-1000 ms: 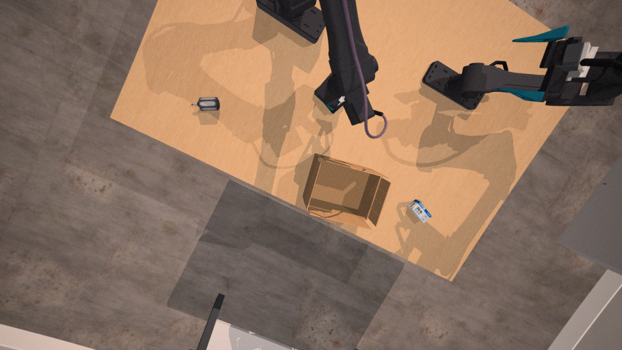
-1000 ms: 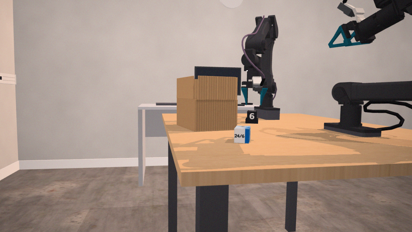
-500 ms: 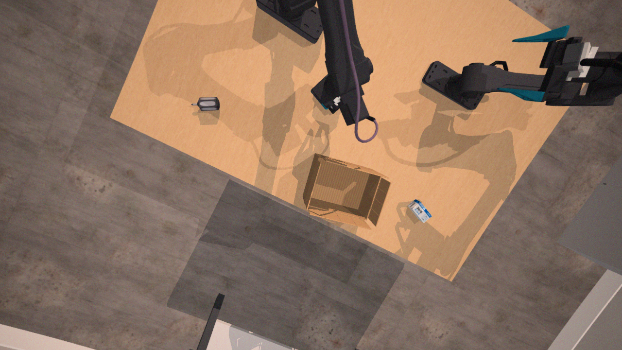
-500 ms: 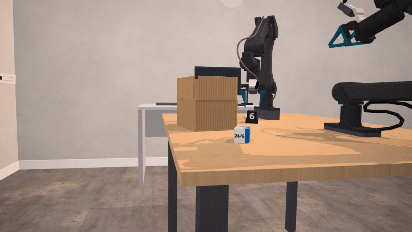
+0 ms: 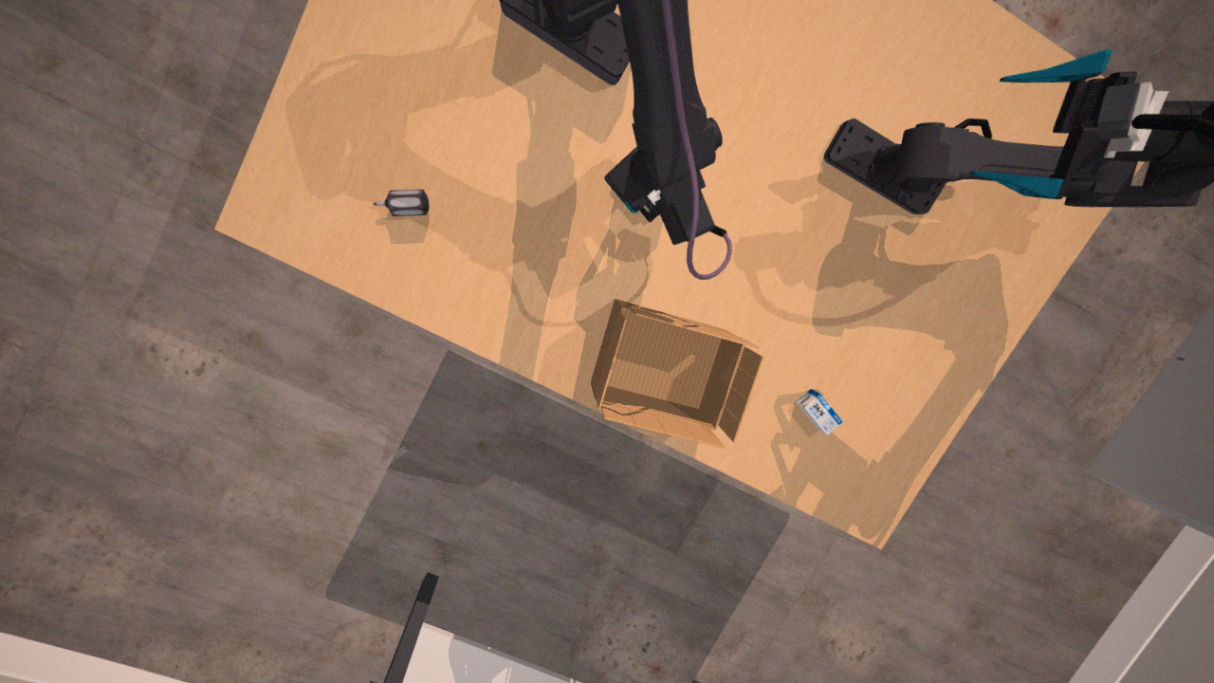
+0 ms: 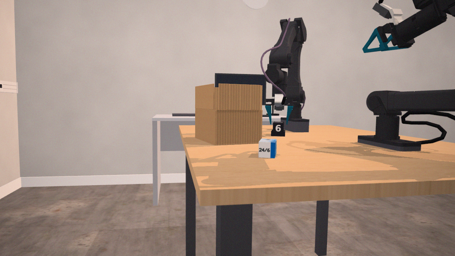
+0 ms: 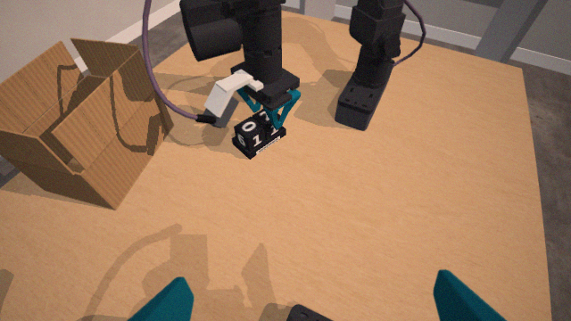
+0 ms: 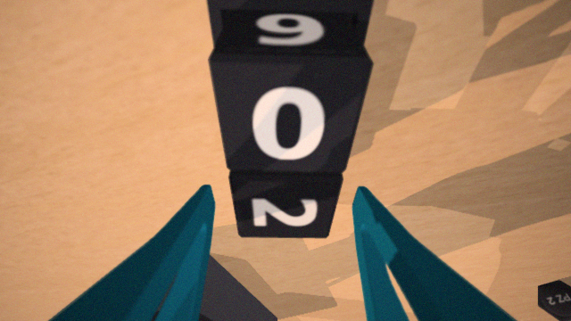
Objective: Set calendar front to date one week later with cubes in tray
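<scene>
Calendar cubes point(image 7: 256, 130) point(image 8: 287, 134) read 11 in front
Right gripper point(image 6: 279, 123) point(image 7: 267, 119) point(image 8: 284, 194) and left gripper point(image 6: 363, 51) point(image 7: 306, 284) fingers apart; "24/6" box point(image 5: 818, 412) point(image 6: 267, 148) near table edge.
</scene>
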`<state>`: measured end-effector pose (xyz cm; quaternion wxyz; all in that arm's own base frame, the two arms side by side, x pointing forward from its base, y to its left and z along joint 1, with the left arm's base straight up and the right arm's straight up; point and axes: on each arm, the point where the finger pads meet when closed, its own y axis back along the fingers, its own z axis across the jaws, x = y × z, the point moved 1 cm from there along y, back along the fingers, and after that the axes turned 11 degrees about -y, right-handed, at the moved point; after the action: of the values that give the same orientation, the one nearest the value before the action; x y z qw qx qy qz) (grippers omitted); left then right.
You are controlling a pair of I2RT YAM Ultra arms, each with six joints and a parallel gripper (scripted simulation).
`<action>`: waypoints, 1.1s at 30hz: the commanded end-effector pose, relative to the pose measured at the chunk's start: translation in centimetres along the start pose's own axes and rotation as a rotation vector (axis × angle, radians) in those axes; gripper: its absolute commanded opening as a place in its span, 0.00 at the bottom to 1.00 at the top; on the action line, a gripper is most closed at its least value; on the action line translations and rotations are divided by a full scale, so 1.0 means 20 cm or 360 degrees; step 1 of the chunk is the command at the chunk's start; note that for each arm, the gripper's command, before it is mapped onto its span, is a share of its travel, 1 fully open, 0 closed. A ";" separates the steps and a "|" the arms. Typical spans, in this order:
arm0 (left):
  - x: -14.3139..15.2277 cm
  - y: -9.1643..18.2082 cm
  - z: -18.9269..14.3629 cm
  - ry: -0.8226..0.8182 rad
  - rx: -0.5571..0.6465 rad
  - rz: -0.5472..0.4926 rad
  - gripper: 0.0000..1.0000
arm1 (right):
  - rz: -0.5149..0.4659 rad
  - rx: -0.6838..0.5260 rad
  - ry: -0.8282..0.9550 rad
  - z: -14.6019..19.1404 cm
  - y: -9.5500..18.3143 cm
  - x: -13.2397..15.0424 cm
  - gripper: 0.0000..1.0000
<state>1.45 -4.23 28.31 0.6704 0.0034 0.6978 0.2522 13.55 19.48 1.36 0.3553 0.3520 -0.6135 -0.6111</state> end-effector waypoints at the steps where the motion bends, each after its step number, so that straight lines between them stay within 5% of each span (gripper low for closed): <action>1: 0.02 -0.01 -0.01 -0.0015 0.0017 0.0012 1.00 | -0.0008 -0.0007 -0.0015 0.00 -0.04 0.00 0.64; 11: 0.02 -0.01 -0.01 -0.0015 0.0017 0.0012 1.00 | -0.0008 -0.0007 -0.0015 0.00 -0.09 0.00 0.64; 12: 0.02 -0.01 -0.01 -0.0015 0.0017 0.0012 1.00 | -0.0008 -0.0007 -0.0015 0.00 -0.09 0.00 0.55; 15: 0.02 -0.01 -0.01 -0.0015 0.0017 0.0012 1.00 | -0.0008 -0.0007 -0.0015 0.00 -0.09 0.00 0.51; 33: 0.02 -0.01 -0.01 -0.0015 0.0017 0.0012 1.00 | -0.0020 0.0000 -0.0005 0.00 -0.06 -0.01 0.33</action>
<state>1.45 -4.23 28.31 0.6704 0.0034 0.6978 0.2522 13.76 19.79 0.18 0.3506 0.3566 -0.6114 -0.6133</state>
